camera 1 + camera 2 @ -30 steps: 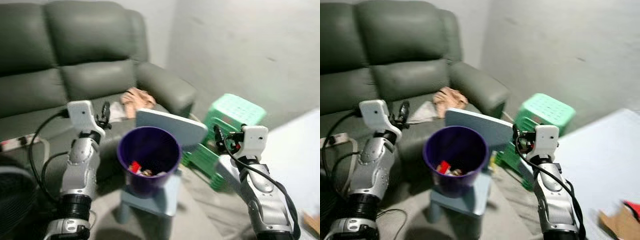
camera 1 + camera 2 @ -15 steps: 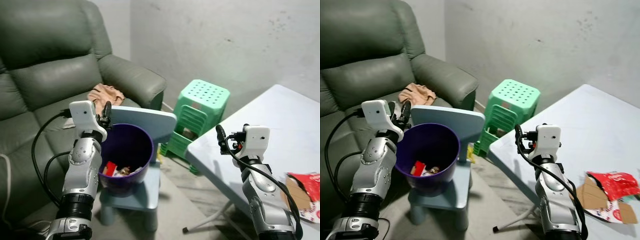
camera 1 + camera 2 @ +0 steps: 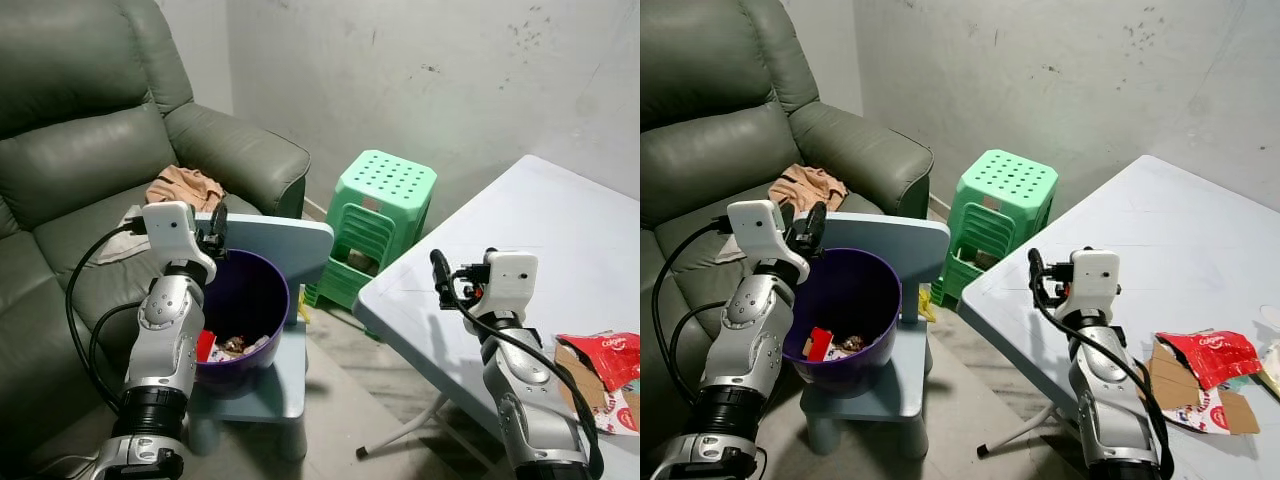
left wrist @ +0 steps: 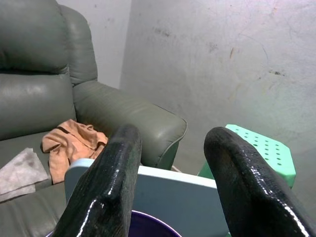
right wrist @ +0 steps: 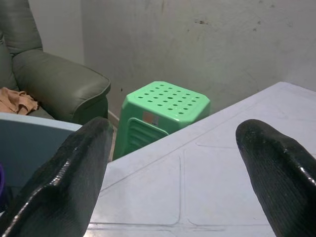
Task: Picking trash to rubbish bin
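A purple rubbish bin sits on a small light-blue chair and holds red and brown scraps. My left gripper hovers open over the bin's near rim with nothing between its fingers. My right gripper is raised over the near corner of the pale blue table, open and empty, its fingers wide apart. At the table's right edge lie a red snack wrapper and torn brown cardboard.
A grey-green sofa stands on the left with an orange cloth and a grey cloth on its seat. Stacked green plastic stools stand against the wall between sofa and table. Bare floor lies before the chair.
The camera has swung right: sofa and bin shifted left in view, and the table with the red wrapper and cardboard came into sight. Both grippers keep their raised, open pose.
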{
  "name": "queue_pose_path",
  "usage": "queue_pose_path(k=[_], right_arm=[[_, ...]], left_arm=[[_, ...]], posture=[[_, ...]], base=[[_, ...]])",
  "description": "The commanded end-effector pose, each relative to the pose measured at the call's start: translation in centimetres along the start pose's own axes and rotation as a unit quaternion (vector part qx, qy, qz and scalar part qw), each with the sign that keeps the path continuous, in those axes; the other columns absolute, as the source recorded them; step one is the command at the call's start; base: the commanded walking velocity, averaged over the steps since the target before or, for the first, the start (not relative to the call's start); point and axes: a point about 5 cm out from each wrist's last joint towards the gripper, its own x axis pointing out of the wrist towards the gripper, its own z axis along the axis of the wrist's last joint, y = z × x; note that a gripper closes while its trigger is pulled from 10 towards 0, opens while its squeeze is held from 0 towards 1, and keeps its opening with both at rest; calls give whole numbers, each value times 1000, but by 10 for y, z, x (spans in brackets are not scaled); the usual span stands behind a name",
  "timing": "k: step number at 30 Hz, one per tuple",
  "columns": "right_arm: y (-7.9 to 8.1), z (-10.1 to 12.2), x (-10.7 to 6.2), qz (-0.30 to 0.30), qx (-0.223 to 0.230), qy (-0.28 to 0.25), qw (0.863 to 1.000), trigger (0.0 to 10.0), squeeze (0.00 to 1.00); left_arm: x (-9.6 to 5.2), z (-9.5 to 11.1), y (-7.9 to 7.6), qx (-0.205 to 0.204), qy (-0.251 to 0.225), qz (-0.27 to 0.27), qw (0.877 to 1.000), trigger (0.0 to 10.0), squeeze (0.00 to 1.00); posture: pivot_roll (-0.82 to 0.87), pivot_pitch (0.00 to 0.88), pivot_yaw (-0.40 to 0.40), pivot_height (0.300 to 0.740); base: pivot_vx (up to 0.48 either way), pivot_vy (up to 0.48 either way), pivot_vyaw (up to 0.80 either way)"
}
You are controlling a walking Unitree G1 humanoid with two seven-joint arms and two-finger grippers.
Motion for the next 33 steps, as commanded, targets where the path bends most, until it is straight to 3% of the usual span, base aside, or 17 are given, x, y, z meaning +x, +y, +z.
queue_pose_path(k=[1,8,33], right_arm=[[-3,0,2,-7,-4,3,1000,10000,0],[0,0,2,-4,-3,3,1000,10000,0],[-2,-1,0,-6,-8,5,1000,10000,0]], left_arm=[[0,0,-3,4,4,-15,1000,10000,0],[0,-2,-3,-18,12,-15,1000,10000,0],[1,-4,-12,-1,20,-43,999,10000,0]], posture=[[7,0,-76,740],[6,0,-76,740],[-12,0,-73,740]], base=[[0,0,-719],[0,64,-716],[0,36,-716]])
